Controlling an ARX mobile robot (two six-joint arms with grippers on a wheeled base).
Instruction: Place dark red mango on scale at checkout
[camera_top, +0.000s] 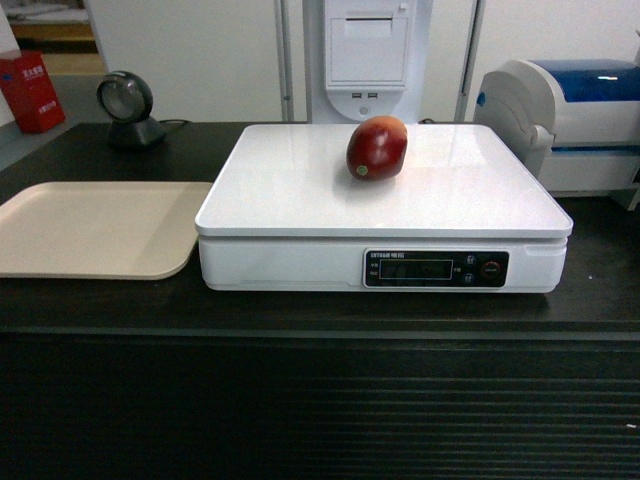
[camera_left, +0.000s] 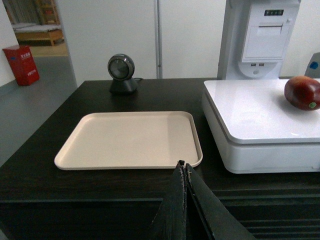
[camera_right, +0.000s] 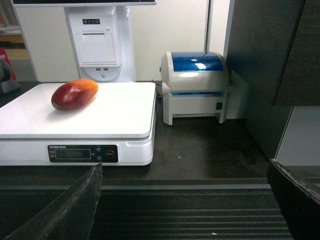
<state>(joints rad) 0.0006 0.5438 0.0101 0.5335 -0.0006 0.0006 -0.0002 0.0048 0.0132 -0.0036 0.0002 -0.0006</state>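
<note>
The dark red mango (camera_top: 377, 147) lies on its side on the white scale (camera_top: 300, 195), toward the back of the platform. It shows also in the left wrist view, mango (camera_left: 302, 93) on scale (camera_left: 250, 115), and in the right wrist view, mango (camera_right: 74, 94) on scale (camera_right: 120, 112). My left gripper (camera_left: 183, 165) is shut with nothing in it, held low in front of the counter, below the tray's near edge. My right gripper (camera_right: 185, 172) is open and empty, low before the counter's front, right of the scale. Neither gripper shows in the head view.
A beige tray (camera_top: 60, 235) lies left of the scale on the dark counter. A round barcode scanner (camera_top: 131, 110) stands at the back left. A white and blue label printer (camera_top: 570, 115) sits at the right, and a receipt printer stand (camera_top: 368, 55) rises behind the scale.
</note>
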